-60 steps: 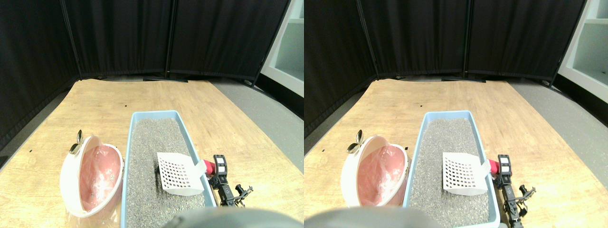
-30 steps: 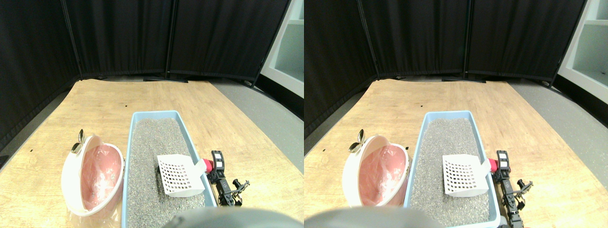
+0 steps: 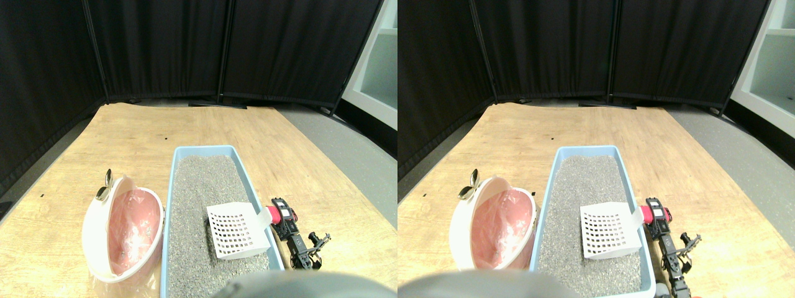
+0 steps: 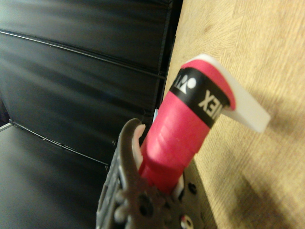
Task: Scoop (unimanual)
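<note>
Right gripper [image 3: 281, 214]: jaws closed on the red-wrapped handle [image 4: 178, 131] of the scoop [image 3: 237, 231], just outside the tray's right rim. Scoop: white, slotted blade lying over the litter [image 3: 199, 186] near the tray's [image 3: 202, 149] right wall. Bin [image 3: 122, 230]: pink-lined, touching the tray's left wall. Floor [image 3: 124, 136]: wood.

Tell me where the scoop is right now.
In the stereo pair view, the white slotted scoop sits over the grey litter near the blue tray's right wall, its red handle at the right hand.
</note>
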Robot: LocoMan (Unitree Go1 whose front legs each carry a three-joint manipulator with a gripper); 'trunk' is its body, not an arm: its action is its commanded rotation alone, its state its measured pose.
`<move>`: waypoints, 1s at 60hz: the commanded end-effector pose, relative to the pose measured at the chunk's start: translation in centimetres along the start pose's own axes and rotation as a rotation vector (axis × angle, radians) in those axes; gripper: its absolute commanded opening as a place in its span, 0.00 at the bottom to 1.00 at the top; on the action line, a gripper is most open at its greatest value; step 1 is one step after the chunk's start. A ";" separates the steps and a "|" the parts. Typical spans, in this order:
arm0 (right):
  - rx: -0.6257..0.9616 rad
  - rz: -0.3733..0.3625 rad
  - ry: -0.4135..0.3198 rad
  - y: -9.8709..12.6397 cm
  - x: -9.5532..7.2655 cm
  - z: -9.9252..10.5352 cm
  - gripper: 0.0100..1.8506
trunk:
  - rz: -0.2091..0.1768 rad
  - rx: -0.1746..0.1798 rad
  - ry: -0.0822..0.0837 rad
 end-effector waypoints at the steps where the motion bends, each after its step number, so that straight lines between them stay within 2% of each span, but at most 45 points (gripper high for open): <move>1: -0.075 0.018 -0.030 -0.2 0.0 0.7 0.03 | 0.007 -0.014 0.014; 5: -0.111 0.063 -0.069 -0.2 0.0 1.2 0.03 | 0.008 -0.018 0.011; 8: -0.140 0.063 -0.080 -0.1 0.0 1.5 0.03 | 0.007 -0.020 0.011; 13: -0.161 0.071 -0.111 0.0 0.1 2.9 0.03 | 0.009 -0.027 0.007; 18: -0.213 0.119 -0.158 0.0 0.4 4.6 0.03 | 0.007 -0.029 0.006; 29: -0.287 0.098 -0.195 0.2 0.9 7.6 0.03 | 0.001 -0.036 -0.002; 39: -0.326 0.141 -0.264 0.0 1.9 9.0 0.03 | 0.001 -0.042 -0.004; 49: -0.392 0.134 -0.236 0.4 2.7 10.7 0.03 | 0.007 -0.055 -0.004; 59: -0.444 0.172 -0.246 0.9 3.4 11.8 0.03 | 0.016 -0.069 -0.004; 60: -0.458 0.192 -0.242 1.0 3.5 11.9 0.03 | 0.016 -0.069 -0.004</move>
